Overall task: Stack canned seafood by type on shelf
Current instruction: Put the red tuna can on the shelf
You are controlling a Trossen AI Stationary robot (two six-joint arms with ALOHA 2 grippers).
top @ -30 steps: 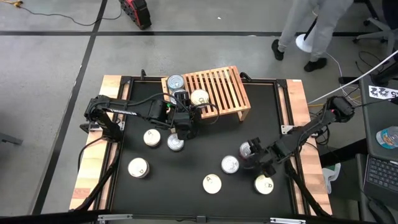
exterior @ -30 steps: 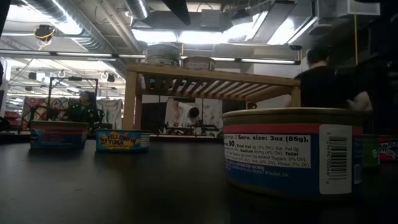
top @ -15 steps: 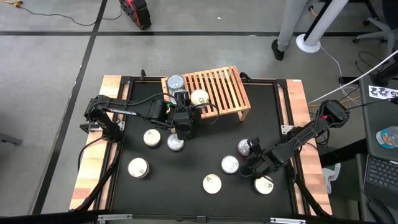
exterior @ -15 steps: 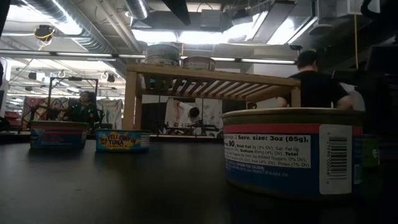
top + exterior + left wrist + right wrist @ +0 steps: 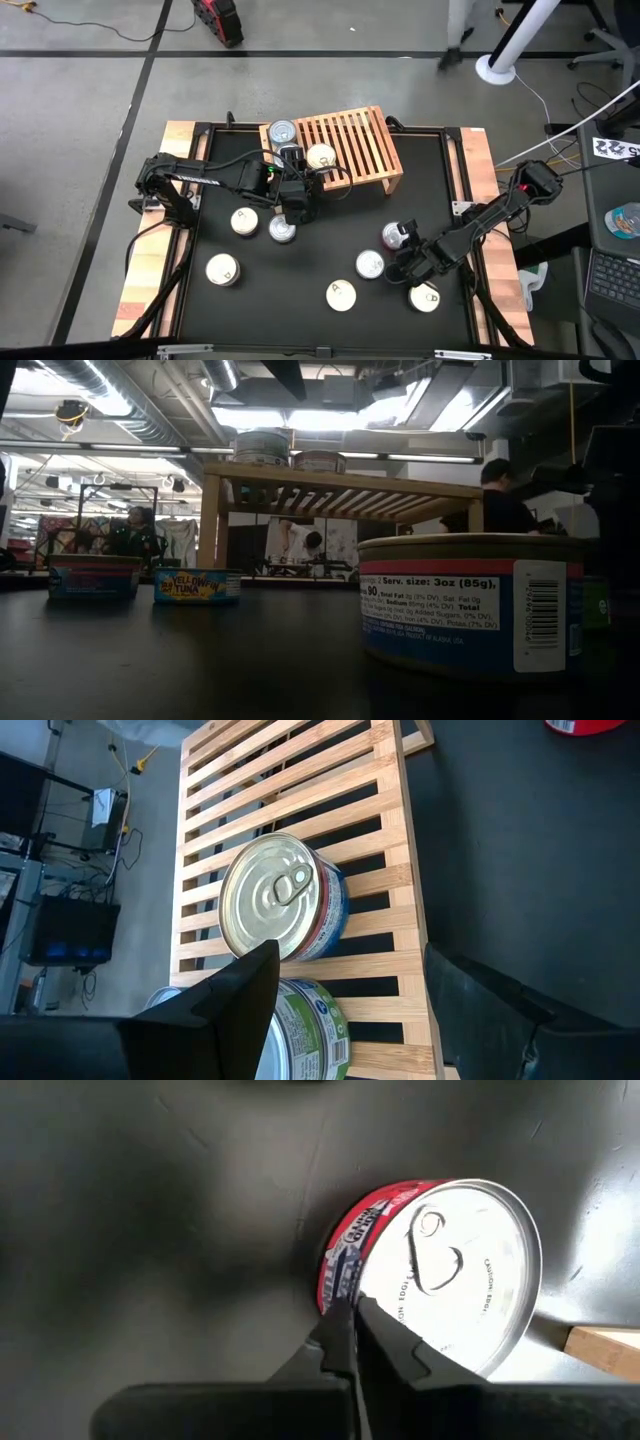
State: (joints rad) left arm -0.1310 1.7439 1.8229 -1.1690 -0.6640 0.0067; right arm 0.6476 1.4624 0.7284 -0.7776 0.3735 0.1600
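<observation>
Where the low view begins, 1 blue-and-red tin [image 5: 470,603] fills the foreground, its right side running into shadow. Beyond it the right gripper [image 5: 408,266] sits low over the black tabletop [image 5: 330,225], fingers [image 5: 345,1342] pressed together with nothing between them, tips just beside a red-labelled tin [image 5: 435,1280]. Loose tins lie nearby; their labels are hard to read from above. Farther back, the left gripper [image 5: 292,208] stands open at the shelf [image 5: 355,148], above 3 tins [image 5: 283,898] there, the green one [image 5: 305,1035] partly hidden by a finger.
</observation>
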